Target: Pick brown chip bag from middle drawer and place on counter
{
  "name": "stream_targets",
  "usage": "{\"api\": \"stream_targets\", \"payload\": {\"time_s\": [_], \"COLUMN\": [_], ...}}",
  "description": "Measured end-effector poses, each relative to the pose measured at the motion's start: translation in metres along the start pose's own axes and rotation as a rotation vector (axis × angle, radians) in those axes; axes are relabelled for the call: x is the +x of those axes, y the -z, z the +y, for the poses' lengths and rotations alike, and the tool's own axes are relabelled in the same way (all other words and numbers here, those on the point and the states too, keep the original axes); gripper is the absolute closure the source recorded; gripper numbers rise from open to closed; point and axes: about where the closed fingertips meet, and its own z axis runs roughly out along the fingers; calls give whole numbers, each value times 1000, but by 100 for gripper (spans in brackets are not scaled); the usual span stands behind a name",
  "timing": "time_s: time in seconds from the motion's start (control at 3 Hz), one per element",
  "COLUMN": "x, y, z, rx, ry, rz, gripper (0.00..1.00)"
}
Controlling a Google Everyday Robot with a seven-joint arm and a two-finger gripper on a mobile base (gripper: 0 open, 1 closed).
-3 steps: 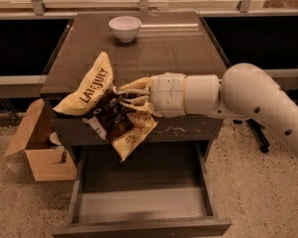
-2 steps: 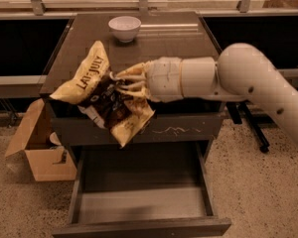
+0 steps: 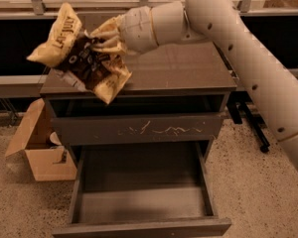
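— Where's your gripper (image 3: 107,36)?
— Above the left edge of the surface (image 3: 188,68), jaws pinching the brown chip bag (image 3: 84,63).
— And the bag?
— You hold it by its right side. It hangs left of the jaws, with the open drawer (image 3: 139,202) well below.

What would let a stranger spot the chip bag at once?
Find the glossy grey-brown counter. Above its left edge, the gripper holds the brown chip bag in the air. It is the only crinkled foil thing here: dark brown middle, pale tan-yellow ends.
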Motion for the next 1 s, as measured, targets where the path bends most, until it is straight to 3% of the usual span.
{"api": "stream_targets", "payload": {"time_s": [0.33,0.67,1.0], "x": [41,45,61], "y": [-37,-42,-53], "z": [-67,-65,-74], "rx": [61,51,38], "ry": [18,9,9], "rz": [-16,-8,17], "gripper": [100,97,74]}}
